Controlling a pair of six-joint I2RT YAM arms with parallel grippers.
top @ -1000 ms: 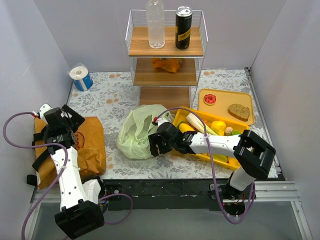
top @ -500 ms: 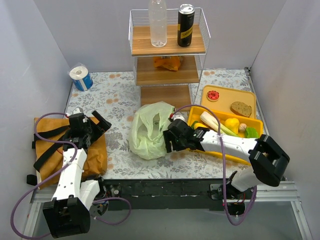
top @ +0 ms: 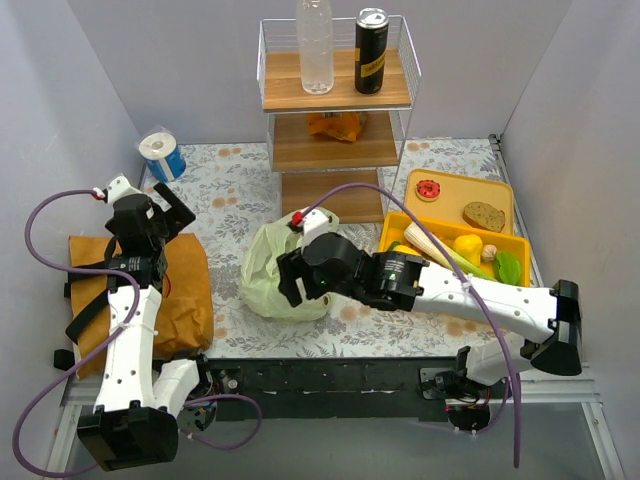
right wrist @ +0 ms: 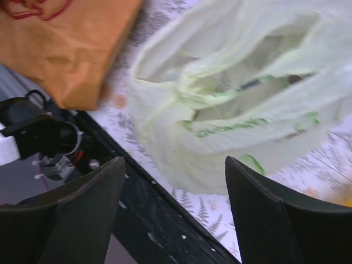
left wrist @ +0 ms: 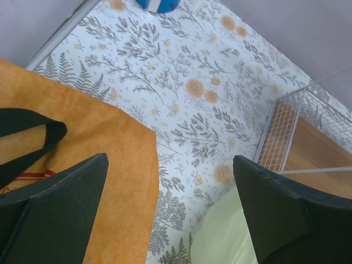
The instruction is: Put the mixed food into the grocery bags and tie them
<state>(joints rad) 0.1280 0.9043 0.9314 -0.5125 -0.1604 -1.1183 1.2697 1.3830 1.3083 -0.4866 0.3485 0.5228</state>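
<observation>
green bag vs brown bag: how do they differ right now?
The green bag is translucent, crinkly plastic; the brown bag is opaque with black straps. The green bag sits bunched up mid-table with its mouth gaping; the brown bag lies flat at the left edge. The green bag covers less area than the brown bag. Both rest on the floral table.

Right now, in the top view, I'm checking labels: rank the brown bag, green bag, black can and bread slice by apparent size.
1. Brown bag, clearly largest, though partly covered.
2. Green bag, partly hidden.
3. Black can, though it sits raised, nearer the camera.
4. Bread slice.
</observation>
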